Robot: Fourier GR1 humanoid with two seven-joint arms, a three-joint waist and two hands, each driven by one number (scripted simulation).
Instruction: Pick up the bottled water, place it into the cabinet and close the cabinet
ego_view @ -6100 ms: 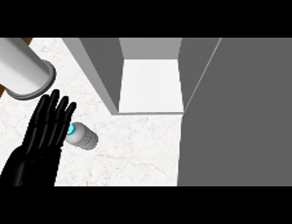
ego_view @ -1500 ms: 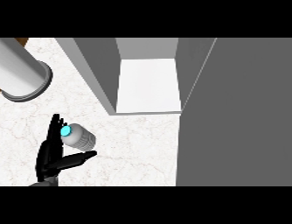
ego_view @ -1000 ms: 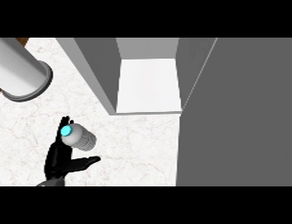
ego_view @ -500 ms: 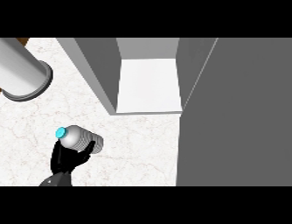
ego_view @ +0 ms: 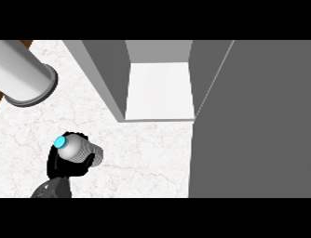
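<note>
Marble counter (ego_view: 145, 148); left hand (ego_view: 65, 167) curled round bottled water (ego_view: 79, 149); no label legible.

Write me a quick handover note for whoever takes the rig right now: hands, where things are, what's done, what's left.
Left hand: curled round the bottled water, low left over the counter.
Right hand: not in view.
Cabinet: open, its white shelf holding nothing visible, up and to the right of the bottle.
Done: bottle grasped.
Left: carry it to the shelf, set it inside, release, close the cabinet.
</note>
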